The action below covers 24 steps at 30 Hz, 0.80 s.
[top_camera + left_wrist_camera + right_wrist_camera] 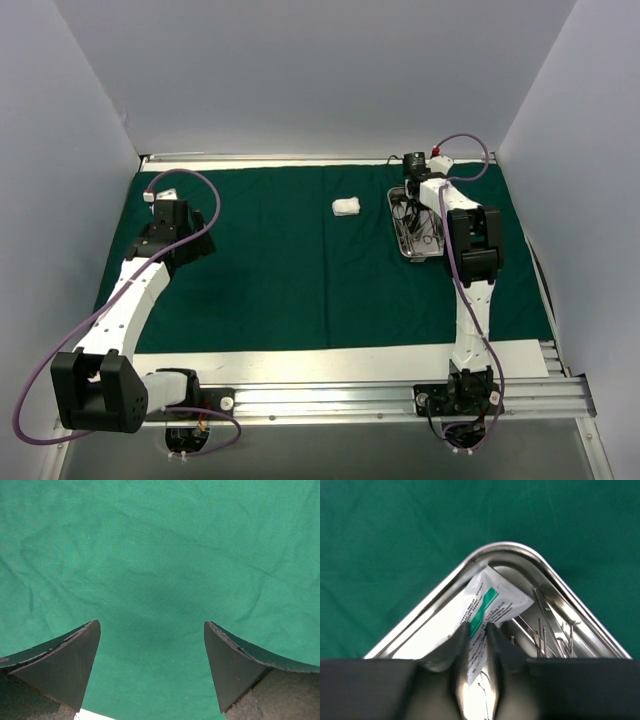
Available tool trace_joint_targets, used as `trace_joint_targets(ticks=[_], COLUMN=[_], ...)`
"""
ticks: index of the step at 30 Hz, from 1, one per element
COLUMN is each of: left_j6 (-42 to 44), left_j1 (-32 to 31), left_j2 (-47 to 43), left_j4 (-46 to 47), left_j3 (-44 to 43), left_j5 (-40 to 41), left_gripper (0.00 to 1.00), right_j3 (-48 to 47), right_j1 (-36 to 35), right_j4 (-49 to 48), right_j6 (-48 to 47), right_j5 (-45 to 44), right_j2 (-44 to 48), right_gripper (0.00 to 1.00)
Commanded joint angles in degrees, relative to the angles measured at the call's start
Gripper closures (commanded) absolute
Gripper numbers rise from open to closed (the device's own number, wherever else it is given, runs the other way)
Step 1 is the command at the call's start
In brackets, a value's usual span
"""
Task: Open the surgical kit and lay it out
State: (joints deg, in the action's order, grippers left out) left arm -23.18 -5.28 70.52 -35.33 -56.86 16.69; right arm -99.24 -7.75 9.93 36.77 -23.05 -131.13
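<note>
1 green drape [300, 270] lies spread flat on the table. 1 steel tray [420, 256] stands on its far right part, and 1 white gauze wad [346, 207] lies to the left of the tray, not touching it. The right wrist view shows inside the tray. There 1 white-green packet [492, 600] sits in the corner, pinched by the right gripper [476, 630], beside thin silver instruments [550, 630] which I cannot count. The left gripper [151, 627] hangs over bare drape, spread wide and holding nothing.

Pale grey walls [300, 70] enclose a white tabletop [300, 362] — evenly lit.
</note>
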Motion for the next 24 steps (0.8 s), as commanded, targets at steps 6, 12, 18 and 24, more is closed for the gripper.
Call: trace_joint_targets(ticks=[6,12,18,24], left_j6=[0.77,0.68,0.77,0.68], left_j1=[-0.26,-0.26,-0.17,-0.17], left_j2=[-0.74,-0.56,-0.65,-0.74], left_j4=[2.11,2.11,2.11,2.11], left_j3=[-0.53,-0.62,-0.62,-0.53], left_j5=[0.10,0.01,0.01,0.28], left_gripper=[0.06,0.06,0.06,0.06], right_j3=[0.45,2.73,7.65,9.68], right_j1=[0.89,1.51,1.86,2.12], right_j4=[5.62,3.34,-2.63,-6.68], right_j6=[-4.42,-7.94,-11.46,-14.79], right_j5=[5.91,8.28,12.23,13.90], right_j2=[-0.19,3.60,9.13,14.32], right_gripper=[1.00,1.00,1.00,1.00])
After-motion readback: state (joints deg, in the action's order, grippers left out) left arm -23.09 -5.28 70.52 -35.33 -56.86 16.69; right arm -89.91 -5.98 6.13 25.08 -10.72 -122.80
